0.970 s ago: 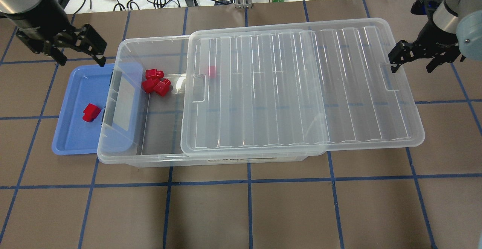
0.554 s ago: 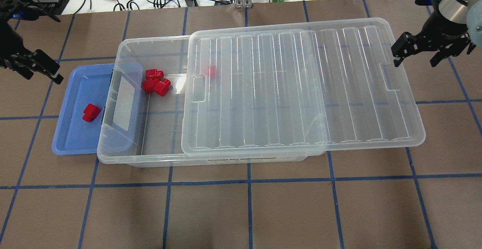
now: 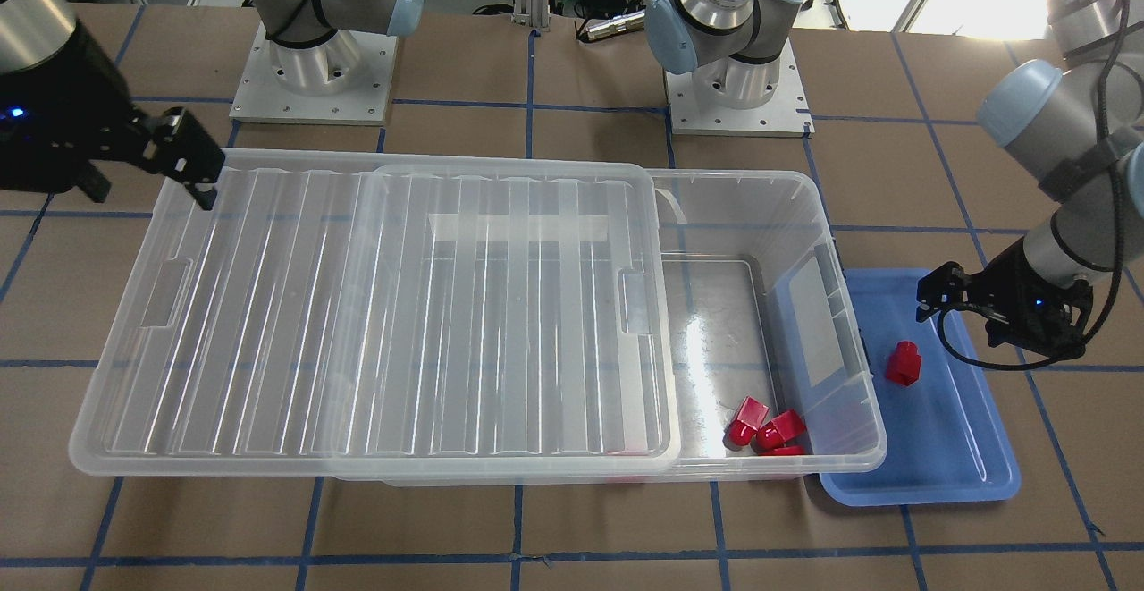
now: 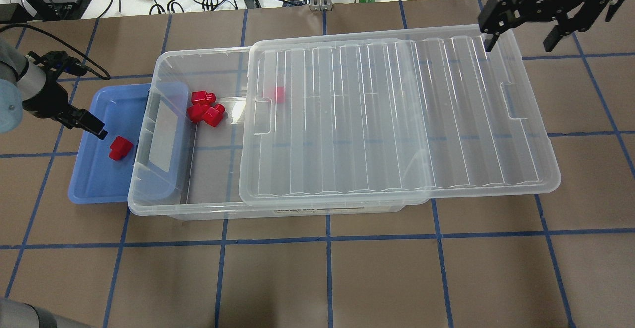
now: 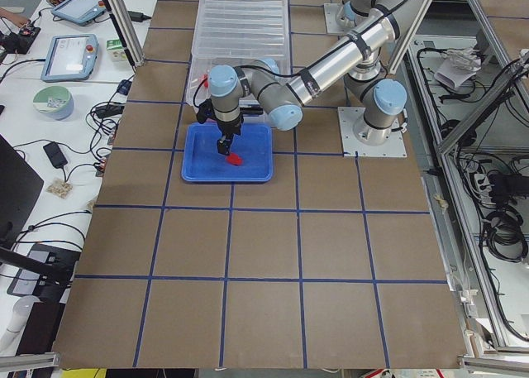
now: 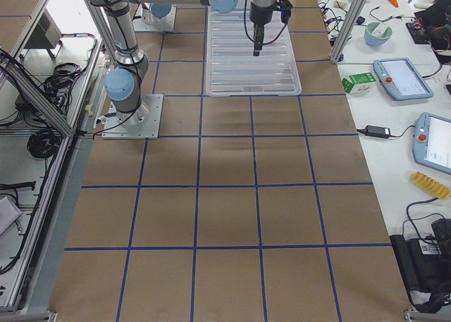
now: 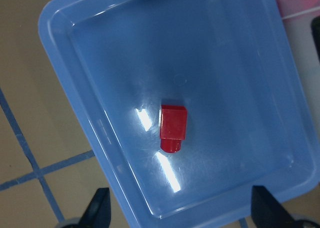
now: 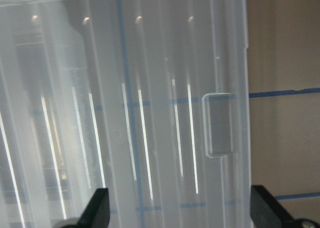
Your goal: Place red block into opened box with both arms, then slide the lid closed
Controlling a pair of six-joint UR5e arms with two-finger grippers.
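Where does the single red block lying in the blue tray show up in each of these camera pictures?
Exterior front-facing: red block at right, in the blue tray.
Overhead exterior: red block at left, in the blue tray.
Exterior left: red block upper middle, in the blue tray.
Exterior right: not visible.
Left wrist-mounted: red block at centre, on the blue tray.
Right wrist-mounted: not in it.
Shared landmark: the blue tray.
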